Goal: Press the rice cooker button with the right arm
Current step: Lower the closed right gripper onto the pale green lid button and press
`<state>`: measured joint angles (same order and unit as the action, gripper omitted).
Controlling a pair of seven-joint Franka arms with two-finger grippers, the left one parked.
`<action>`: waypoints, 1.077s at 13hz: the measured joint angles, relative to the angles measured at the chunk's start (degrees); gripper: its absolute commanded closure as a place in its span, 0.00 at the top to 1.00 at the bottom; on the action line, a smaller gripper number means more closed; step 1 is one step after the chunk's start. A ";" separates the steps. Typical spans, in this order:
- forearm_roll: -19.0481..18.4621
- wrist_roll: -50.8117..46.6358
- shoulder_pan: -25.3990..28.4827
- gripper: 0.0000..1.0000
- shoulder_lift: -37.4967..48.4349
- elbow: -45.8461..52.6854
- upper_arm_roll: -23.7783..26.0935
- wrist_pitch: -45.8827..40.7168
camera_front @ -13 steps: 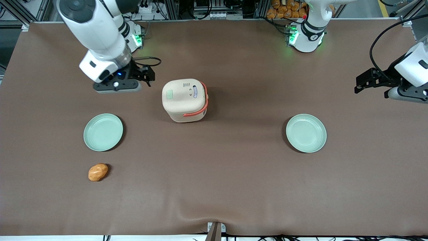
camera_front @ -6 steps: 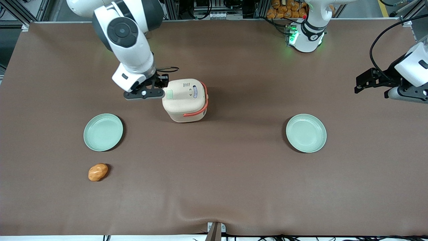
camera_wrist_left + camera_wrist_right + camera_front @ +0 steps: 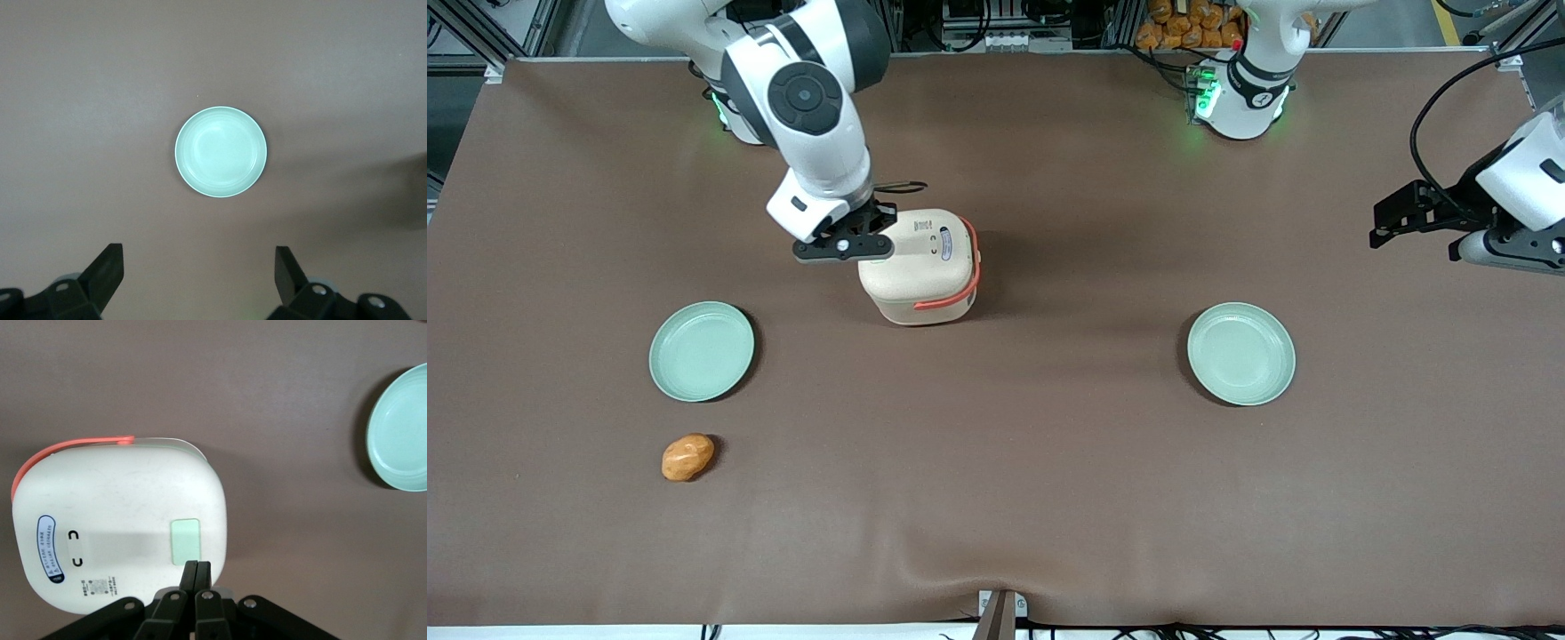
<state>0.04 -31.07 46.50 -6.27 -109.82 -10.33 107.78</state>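
Note:
The cream rice cooker (image 3: 920,271) with a coral-orange handle stands mid-table, lid down. Its mint-green button (image 3: 185,541) sits on the lid near the edge toward the working arm's end. My right arm's gripper (image 3: 869,244) is above that edge of the lid, fingers shut together and empty. In the right wrist view the cooker (image 3: 113,527) fills much of the frame and the gripper (image 3: 197,564) has its closed tips just at the button's edge, over the lid.
A mint-green plate (image 3: 701,350) lies nearer the front camera than the gripper, also in the right wrist view (image 3: 400,433). An orange lump (image 3: 687,457) lies nearer still. A second plate (image 3: 1240,353) lies toward the parked arm's end, also in the left wrist view (image 3: 221,161).
My right arm swung from the working arm's end of the table toward the cooker. The gripper now hangs over the lid's edge by the button. The cooker has not moved.

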 measured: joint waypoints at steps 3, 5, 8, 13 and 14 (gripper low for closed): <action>0.00 -1.39 0.31 0.00 -0.48 -2.93 -0.01 3.51; 0.00 -2.06 0.59 0.00 -0.93 -3.72 0.00 4.12; 0.00 -3.28 0.92 0.00 -1.82 -3.80 -0.01 4.45; 0.00 -4.42 1.70 0.00 -3.47 -3.85 -0.04 4.84; 0.00 -4.57 1.70 0.00 -3.62 -3.86 -0.06 4.86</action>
<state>0.04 -35.64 48.20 -9.90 -113.68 -10.39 112.64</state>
